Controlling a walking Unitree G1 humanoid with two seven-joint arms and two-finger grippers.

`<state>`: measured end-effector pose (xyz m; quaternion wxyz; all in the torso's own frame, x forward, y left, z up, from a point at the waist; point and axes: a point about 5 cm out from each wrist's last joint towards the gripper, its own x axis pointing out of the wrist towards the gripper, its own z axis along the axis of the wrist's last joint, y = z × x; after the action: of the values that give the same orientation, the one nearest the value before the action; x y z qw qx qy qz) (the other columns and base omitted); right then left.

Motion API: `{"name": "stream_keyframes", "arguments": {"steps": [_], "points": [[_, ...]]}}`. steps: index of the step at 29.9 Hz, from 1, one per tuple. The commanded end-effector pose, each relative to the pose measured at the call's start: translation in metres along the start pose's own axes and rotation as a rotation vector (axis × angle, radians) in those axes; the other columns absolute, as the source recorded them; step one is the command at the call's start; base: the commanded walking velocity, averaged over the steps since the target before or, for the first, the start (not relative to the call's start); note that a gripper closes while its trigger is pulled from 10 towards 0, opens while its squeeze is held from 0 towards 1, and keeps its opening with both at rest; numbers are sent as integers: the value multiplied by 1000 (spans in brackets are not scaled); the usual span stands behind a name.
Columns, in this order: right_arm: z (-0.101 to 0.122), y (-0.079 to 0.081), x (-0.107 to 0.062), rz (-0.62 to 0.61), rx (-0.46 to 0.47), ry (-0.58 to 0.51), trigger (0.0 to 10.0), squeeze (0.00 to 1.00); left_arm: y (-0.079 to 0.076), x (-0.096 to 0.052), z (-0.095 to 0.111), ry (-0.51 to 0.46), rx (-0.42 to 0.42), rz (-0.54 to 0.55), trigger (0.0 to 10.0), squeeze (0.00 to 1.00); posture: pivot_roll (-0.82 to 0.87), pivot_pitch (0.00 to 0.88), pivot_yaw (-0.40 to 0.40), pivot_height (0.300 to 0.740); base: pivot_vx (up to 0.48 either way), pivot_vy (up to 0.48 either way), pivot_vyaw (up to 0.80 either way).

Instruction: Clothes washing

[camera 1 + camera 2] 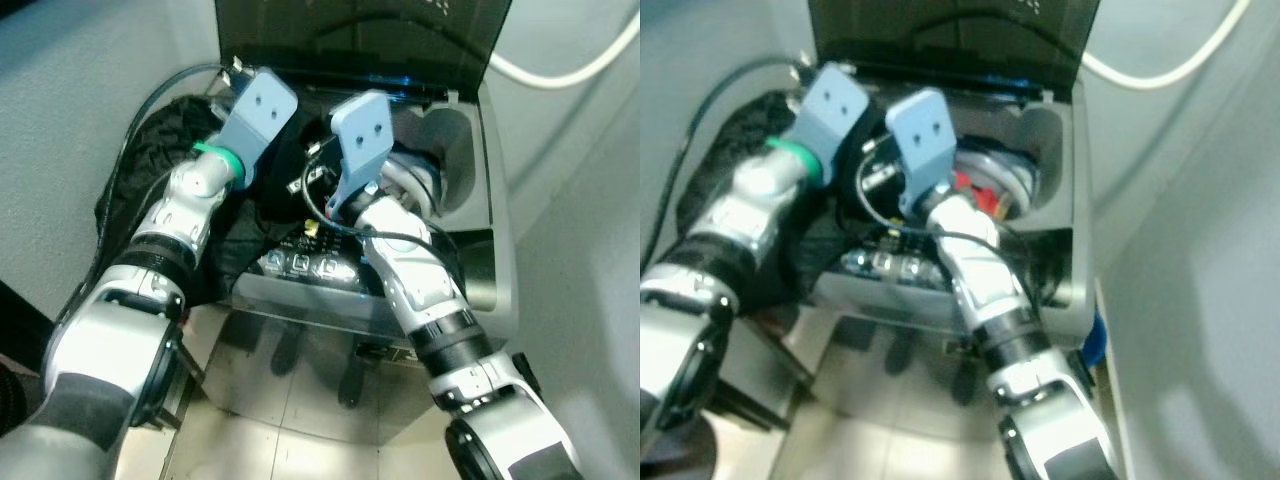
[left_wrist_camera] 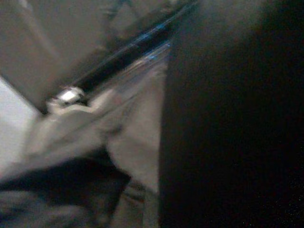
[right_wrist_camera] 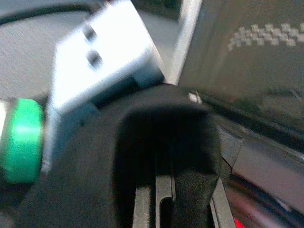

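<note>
Grey washing machine [image 1: 500, 215] with dark raised lid [image 1: 360, 35] carrying a pale checkered mark. Black clothes [image 1: 150, 150] heaped at the left edge, black cloth [image 3: 161, 142] draped over black fingers. Silver arms with light blue-grey wrist blocks [image 1: 258, 108], a green ring [image 1: 222, 158] on the left one. Red item [image 1: 975, 192] in the drum. White hose [image 1: 560, 70] on grey wall.

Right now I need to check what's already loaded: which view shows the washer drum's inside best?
The right eye view: the open drum shows red items inside. In the left eye view the right arm hides most of it; the right wrist view catches a red glimpse; the left wrist view is blurred.
</note>
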<state>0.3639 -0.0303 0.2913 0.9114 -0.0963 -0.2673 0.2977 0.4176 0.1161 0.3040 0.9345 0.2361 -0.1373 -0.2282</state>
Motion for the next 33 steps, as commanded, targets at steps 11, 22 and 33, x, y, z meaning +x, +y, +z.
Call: {"name": "stream_keyframes", "arguments": {"steps": [11, 22, 33], "points": [[2, 1, 21, -63, -104, 45, 10000, 600, -15, -48, 12, -199, -58, -177, 10000, 1000, 133, 163, 14, 740, 0, 0, 0], [12, -22, 34, -200, -115, 55, 10000, 1000, -13, -107, 24, -235, -64, -55, 10000, 1000, 174, 146, -7, 740, 0, 0, 0], [4, -27, 35, -122, -577, 114, 10000, 1000, -50, -144, 16, -171, -63, 45, 10000, 0, 194, 130, -16, 740, 0, 0, 0]]}}
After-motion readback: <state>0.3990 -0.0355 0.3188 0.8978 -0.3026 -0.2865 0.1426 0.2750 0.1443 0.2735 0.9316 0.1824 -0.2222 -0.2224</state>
